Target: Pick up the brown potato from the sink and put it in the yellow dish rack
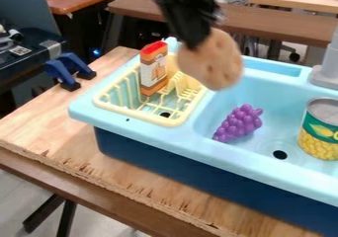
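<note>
At left, a red-topped orange-and-white box (153,69) stands in a pale yellow rack (137,116) on a light blue toy sink (161,135). Right of it, a rounded tan object (211,60) with darker brown spots, slightly blurred, hangs in the air, pinched at its upper left by the black gripper (192,45), which comes from above. Farther right, purple toy grapes (239,124) lie in the basin, then a green-and-yellow can (321,130).
</note>
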Controlling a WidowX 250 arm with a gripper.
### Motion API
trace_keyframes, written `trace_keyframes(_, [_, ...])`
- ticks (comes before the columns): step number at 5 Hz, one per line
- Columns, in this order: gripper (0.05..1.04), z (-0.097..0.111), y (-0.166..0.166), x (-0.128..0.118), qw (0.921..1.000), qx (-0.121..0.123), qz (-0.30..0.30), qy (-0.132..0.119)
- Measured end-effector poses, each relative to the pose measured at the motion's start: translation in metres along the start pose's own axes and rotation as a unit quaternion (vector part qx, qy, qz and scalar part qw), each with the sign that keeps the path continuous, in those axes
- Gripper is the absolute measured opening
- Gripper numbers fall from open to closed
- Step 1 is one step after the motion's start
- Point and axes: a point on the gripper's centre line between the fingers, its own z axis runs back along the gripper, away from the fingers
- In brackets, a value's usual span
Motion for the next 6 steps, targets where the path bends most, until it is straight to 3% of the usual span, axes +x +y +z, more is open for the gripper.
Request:
trace_keyframes(1, [0.165,0.005,0.029,-0.015,0.9984,0.034,0.044,0.011])
trace_keyframes(4, [0.165,-0.039,0.067,-0.030,0.9836,0.084,0.111,0.114])
trace_keyframes(6, [0.165,-0.069,0.083,-0.040,0.9752,0.073,0.147,0.149])
